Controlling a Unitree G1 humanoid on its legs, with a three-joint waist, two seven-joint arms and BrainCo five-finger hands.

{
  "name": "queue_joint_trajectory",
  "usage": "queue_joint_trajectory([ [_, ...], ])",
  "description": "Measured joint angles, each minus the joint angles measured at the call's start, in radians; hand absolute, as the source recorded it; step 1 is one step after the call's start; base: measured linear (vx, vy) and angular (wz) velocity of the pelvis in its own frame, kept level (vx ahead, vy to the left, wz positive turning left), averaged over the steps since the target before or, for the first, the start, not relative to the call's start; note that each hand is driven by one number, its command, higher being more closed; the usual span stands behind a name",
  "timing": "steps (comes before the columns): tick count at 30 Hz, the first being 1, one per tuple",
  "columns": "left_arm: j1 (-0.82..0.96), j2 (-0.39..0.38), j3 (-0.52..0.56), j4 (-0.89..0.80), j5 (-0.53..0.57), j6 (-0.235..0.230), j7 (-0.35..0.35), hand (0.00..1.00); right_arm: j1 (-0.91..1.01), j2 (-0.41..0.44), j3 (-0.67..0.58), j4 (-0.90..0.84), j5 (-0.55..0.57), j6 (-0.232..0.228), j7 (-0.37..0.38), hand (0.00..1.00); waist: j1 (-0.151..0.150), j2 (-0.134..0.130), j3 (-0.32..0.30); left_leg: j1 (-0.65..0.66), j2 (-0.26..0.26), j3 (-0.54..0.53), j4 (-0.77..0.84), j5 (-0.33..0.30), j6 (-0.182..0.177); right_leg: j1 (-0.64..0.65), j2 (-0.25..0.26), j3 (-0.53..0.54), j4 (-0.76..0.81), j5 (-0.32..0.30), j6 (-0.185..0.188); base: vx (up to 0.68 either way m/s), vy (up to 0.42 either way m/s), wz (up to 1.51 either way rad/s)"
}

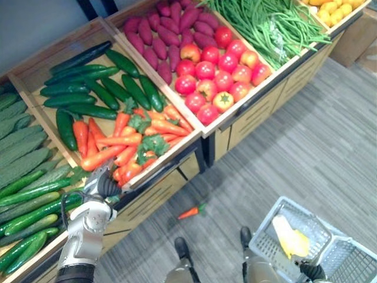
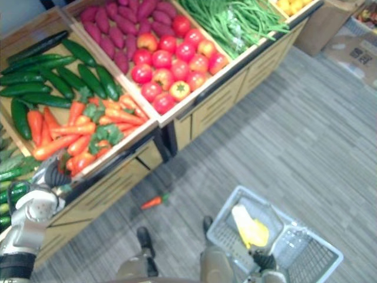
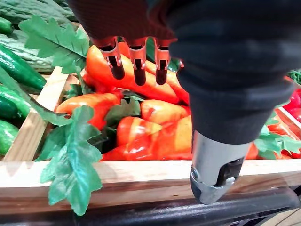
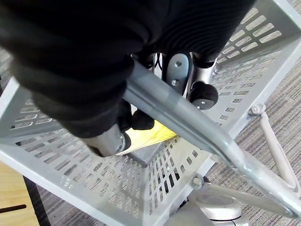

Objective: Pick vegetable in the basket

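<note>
Orange carrots (image 1: 123, 138) with green tops fill the front of a wooden bin. My left hand (image 1: 101, 187) hovers at that bin's front edge, open, its fingers (image 3: 136, 66) straight just above a carrot (image 3: 141, 84) and holding nothing. My right hand (image 1: 311, 271) is shut on the grey handle (image 4: 188, 117) of a grey plastic basket (image 1: 262, 227), which hangs low over the floor at the lower right. A yellow item (image 1: 290, 237) lies inside the basket.
One carrot (image 1: 191, 211) lies on the grey floor in front of the stand. Cucumbers (image 1: 88, 88) share the carrot bin. Tomatoes (image 1: 218, 73), purple sweet potatoes (image 1: 165, 35) and green beans (image 1: 265, 23) fill bins further right. A cardboard box (image 2: 353, 47) stands at far right.
</note>
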Motion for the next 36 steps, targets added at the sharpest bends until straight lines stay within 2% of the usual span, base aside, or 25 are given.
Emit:
queue_joint_trajectory([
  [7, -0.025, 0.000, -0.005, -0.016, 0.000, 0.000, 0.007, 0.00, -0.001, -0.002, 0.023, 0.000, 0.001, -0.012, -0.001, 1.00, -0.002, -0.013, 0.014, -0.007, 0.000, 0.003, -0.006, -0.002, -0.002, -0.009, -0.001, 0.008, 0.001, 0.000, 0.000, 0.00, -0.004, -0.01],
  [13, -0.026, 0.000, -0.048, -0.047, -0.038, -0.006, 0.011, 0.00, -0.010, -0.002, 0.024, 0.000, 0.001, -0.020, -0.001, 1.00, -0.003, -0.015, 0.016, -0.018, 0.002, 0.004, -0.003, -0.001, -0.002, -0.018, 0.003, 0.016, 0.001, 0.001, 0.000, 0.03, -0.016, 0.00],
  [21, -0.027, 0.000, -0.053, -0.013, -0.039, -0.011, 0.011, 0.00, -0.011, -0.010, 0.044, 0.001, 0.001, -0.021, -0.001, 1.00, -0.003, -0.015, 0.017, -0.011, 0.001, 0.004, 0.000, -0.001, -0.001, -0.014, 0.003, 0.010, 0.002, 0.000, -0.001, 0.01, -0.003, 0.00],
  [22, -0.026, 0.000, -0.053, 0.005, -0.039, -0.011, 0.011, 1.00, -0.011, -0.011, 0.045, 0.001, 0.001, -0.021, -0.001, 1.00, -0.003, -0.015, 0.017, -0.010, 0.001, 0.004, 0.000, -0.001, -0.001, -0.014, 0.003, 0.010, 0.003, 0.000, -0.001, 0.00, 0.000, 0.00],
  [28, -0.038, 0.003, -0.037, 0.030, -0.039, -0.010, 0.030, 1.00, -0.016, -0.012, 0.061, 0.000, 0.001, -0.022, -0.002, 1.00, -0.001, -0.023, 0.029, -0.010, 0.001, 0.005, 0.000, -0.002, -0.002, -0.014, 0.003, 0.009, 0.002, -0.001, -0.002, 0.00, 0.000, 0.00],
  [36, -0.065, 0.004, -0.006, 0.039, -0.039, -0.003, 0.037, 1.00, -0.033, -0.022, 0.064, 0.000, 0.001, -0.021, -0.002, 1.00, -0.003, -0.020, 0.042, -0.009, 0.002, 0.007, 0.000, -0.004, -0.002, -0.013, 0.004, 0.010, -0.001, -0.001, -0.003, 0.00, 0.000, 0.00],
])
